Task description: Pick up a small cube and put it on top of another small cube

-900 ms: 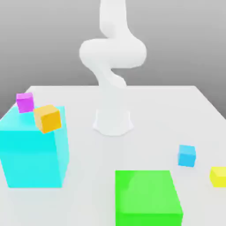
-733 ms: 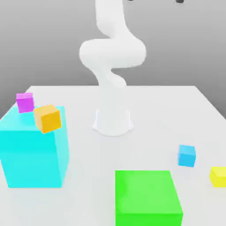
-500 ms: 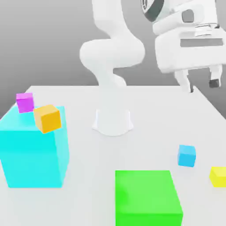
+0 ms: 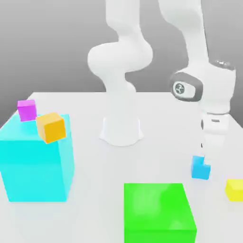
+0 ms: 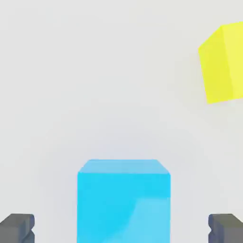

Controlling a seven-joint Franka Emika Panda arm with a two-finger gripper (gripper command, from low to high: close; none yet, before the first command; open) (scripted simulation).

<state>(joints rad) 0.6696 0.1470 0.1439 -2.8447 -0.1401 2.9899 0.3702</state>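
White arm [image 4: 204,90] points downward, its gripper [image 4: 206,159] directly over the small sky-blue cube [image 4: 200,169] on the white table [image 4: 95,161]. Small yellow cube [image 4: 234,189] sits near, toward the exterior view's right.

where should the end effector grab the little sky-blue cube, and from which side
Take the small sky-blue cube by its two opposite vertical faces, coming straight down from above. It sits flat on the table with its sides squared to the open end effector, whose fingertips already straddle it with room on both sides. The small yellow cube stands apart, so closing should not disturb it.
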